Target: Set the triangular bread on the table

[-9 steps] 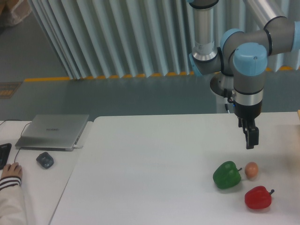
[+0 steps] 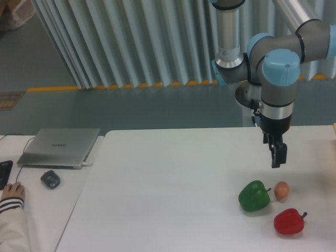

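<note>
The gripper (image 2: 277, 157) has been shifted slightly left since the earlier frame and is held above the table (image 2: 168, 184); its fingers are spread. The triangular bread is not seen anywhere. Below it lie a green pepper (image 2: 254, 196), an egg (image 2: 281, 190) and a red pepper (image 2: 289, 221). Grey slatted panels (image 2: 131, 42) stand behind.
</note>
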### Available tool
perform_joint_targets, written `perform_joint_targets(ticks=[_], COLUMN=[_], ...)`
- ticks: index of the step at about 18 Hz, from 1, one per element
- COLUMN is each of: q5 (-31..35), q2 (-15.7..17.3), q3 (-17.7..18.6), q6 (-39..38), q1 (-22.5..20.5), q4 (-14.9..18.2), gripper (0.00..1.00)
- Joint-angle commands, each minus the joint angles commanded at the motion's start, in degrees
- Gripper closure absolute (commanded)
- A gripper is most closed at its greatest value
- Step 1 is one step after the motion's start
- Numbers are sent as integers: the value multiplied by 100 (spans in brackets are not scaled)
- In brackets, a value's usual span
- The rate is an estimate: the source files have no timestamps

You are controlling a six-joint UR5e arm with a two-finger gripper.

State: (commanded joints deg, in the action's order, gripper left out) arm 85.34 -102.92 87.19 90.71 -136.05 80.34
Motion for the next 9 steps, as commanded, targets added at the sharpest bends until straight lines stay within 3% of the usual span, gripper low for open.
perform_joint_targets(ticks=[5,8,9], q5=[-17,105,219], q2=[53,88,88], q3=[210,343,352], q6=[25,43,69], q1=[-97,-97,-123], q4=[-237,-825,-862], gripper=[0,0,0])
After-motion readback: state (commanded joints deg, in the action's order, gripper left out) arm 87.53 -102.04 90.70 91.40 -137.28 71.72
